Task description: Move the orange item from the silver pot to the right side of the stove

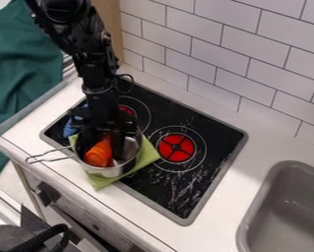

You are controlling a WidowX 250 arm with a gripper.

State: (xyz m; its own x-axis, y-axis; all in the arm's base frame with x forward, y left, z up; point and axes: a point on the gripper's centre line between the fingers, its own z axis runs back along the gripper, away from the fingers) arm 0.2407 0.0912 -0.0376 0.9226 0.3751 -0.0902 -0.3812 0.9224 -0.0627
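Note:
My gripper [103, 143] hangs down into the silver pot [114, 172], with its fingers spread apart, one on the left and one on the right of the orange item [99, 155]. That item lies in the left part of the pot, its upper end between the fingers. Whether either finger touches it I cannot tell. The pot stands on a green cloth [148, 153] at the left front of the black stove [202, 179], its wire handle pointing left. Part of the pot's inside is hidden behind the gripper.
A blue thing [70, 129] lies at the stove's left edge, beside the pot. Red burner discs [176, 147] mark the stove top. To the right is a grey sink [287, 206], and a tiled wall [251, 64] rises behind the counter.

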